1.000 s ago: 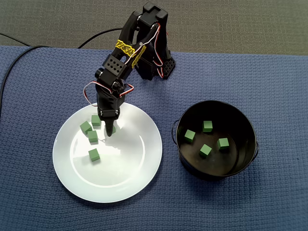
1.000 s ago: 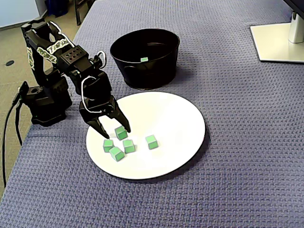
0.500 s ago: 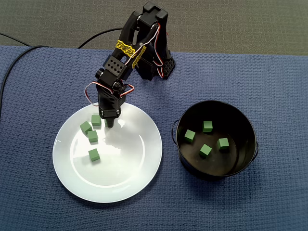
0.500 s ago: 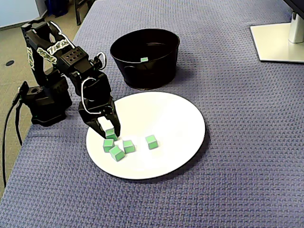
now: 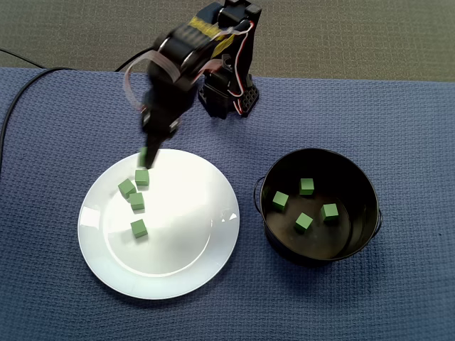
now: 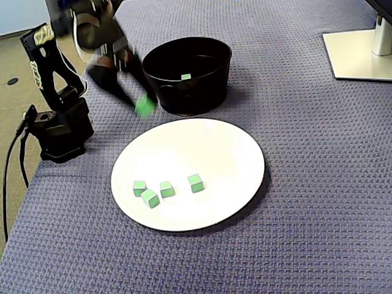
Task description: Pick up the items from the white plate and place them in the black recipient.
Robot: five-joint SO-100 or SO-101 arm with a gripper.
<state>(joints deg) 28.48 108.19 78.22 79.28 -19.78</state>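
Lifted off white plate [image 6: 211, 150], gripper [image 6: 141, 104] clamps green cube [image 6: 146, 108], motion-blurred; blue woven mat [image 6: 306, 153] underneath, grey carpet [image 5: 355, 35] beyond.

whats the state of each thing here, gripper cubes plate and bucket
black two-finger gripper: shut, up off the plate, motion-blurred
green cube in the gripper: clamped, in the air
round white plate: lying flat
loose green cubes on the plate: four, resting
black metal bucket: upright
green cubes in the bucket: four, on the bottom
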